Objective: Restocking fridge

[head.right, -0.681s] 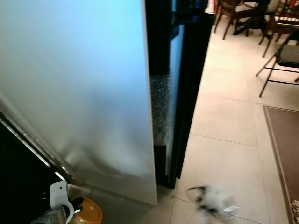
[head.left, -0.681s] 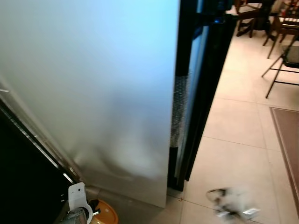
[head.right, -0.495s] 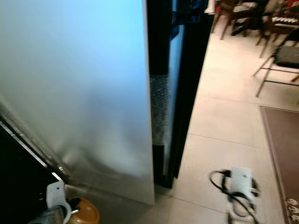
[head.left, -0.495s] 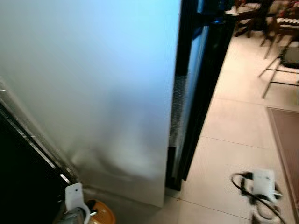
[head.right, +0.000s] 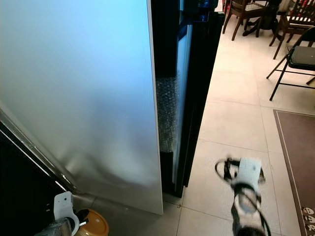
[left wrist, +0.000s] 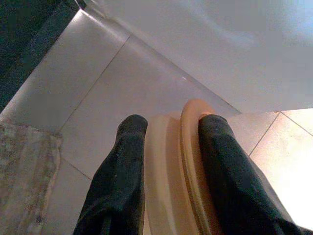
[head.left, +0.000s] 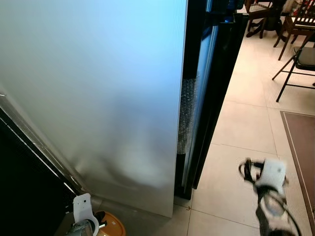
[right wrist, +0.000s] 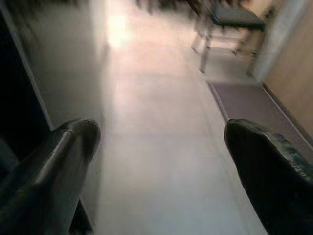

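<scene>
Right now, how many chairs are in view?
3 at least. A black folding chair stands at the far right by the rug; two wooden chairs stand at the top right near a table. Others may be cut off by the frame edge.

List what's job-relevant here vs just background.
Job:
- fridge door, standing ajar
- orange container, clamped in the left gripper
- right gripper, jaws open, raised over the floor

Background:
- folding chair
- dining chairs
- rug
- tiled floor
</scene>
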### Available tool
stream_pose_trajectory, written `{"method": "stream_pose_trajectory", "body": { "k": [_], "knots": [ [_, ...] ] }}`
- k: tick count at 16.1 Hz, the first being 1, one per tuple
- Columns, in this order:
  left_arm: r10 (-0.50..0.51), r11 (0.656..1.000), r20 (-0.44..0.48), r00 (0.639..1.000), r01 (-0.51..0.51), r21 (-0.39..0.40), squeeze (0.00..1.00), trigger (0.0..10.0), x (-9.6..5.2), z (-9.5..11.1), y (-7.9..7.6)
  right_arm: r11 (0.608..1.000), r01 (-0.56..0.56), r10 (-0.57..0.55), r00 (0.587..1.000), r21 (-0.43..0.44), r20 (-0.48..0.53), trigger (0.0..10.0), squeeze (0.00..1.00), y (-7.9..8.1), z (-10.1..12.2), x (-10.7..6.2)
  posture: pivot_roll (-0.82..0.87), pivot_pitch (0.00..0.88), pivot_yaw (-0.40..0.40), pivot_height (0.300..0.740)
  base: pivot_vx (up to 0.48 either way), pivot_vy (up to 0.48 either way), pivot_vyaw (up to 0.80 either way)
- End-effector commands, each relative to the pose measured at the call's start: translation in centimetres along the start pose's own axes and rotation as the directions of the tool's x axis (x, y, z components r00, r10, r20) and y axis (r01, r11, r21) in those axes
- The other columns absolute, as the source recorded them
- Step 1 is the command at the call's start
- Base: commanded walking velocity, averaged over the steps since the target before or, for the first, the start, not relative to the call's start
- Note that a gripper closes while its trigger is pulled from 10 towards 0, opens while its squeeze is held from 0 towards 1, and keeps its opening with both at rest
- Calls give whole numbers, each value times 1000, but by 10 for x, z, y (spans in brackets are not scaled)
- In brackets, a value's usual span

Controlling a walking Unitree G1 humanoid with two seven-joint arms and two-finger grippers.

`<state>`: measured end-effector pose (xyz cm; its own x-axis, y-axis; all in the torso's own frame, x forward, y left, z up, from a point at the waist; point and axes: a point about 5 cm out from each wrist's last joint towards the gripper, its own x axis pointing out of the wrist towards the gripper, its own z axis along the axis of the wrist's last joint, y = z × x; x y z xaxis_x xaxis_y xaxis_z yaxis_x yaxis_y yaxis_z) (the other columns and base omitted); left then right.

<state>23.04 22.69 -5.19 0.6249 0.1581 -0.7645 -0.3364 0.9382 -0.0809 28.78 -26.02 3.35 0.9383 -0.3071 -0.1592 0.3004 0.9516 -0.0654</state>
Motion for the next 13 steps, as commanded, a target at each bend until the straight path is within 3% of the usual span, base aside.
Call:
{"method": "stream_pose_trajectory", "body": {
  "k": [1, 2, 3, 4, 8, 10, 13],
  "knots": [
    [17, 1000, -5, 1000, -16, 12, 0, 10000, 0, 1, 4, 999, -52, 52, 998, -5, 44, 10000, 0, 6, 9, 4, -52, 0, 33, 740, 0, 0, 0],
    [17, 1000, -6, 1000, -17, 13, 0, 10000, 0, 2, 4, 987, -152, 157, 984, -54, 84, 10000, 0, 23, 19, 7, -53, 0, 30, 740, 0, 0, 0],
    [17, 1000, -6, 1000, -17, 13, 0, 10000, 0, 2, 4, 982, -178, 183, 979, -63, 91, 10000, 0, 28, 21, 8, -52, 0, 28, 740, 0, 0, 0],
    [16, 1000, -5, 1000, -16, 12, 0, 10000, 0, 2, 3, 962, -270, 272, 959, -35, 78, 10000, 0, 40, 24, 9, -52, 0, 25, 740, 0, 0, 0],
    [17, 1000, -5, 1000, -17, 9, 0, 10000, 0, 3, 2, 931, -364, 364, 927, -17, 94, 10000, 0, 44, 33, 13, -46, 0, 19, 740, 0, 0, 0],
    [20, 1000, -1, 1000, -20, 6, 0, 10000, 0, 4, 3, 927, -376, 374, 917, -9, 138, 10000, 0, 45, 50, 21, -45, 0, 22, 740, 0, 0, 0],
    [21, 1000, 1, 1000, -21, 11, 0, 10000, 0, 5, 2, 878, -474, 476, 855, -63, 206, 10000, 0, 71, 74, 23, -39, 0, 22, 740, 0, 0, 0]
  ]
}}
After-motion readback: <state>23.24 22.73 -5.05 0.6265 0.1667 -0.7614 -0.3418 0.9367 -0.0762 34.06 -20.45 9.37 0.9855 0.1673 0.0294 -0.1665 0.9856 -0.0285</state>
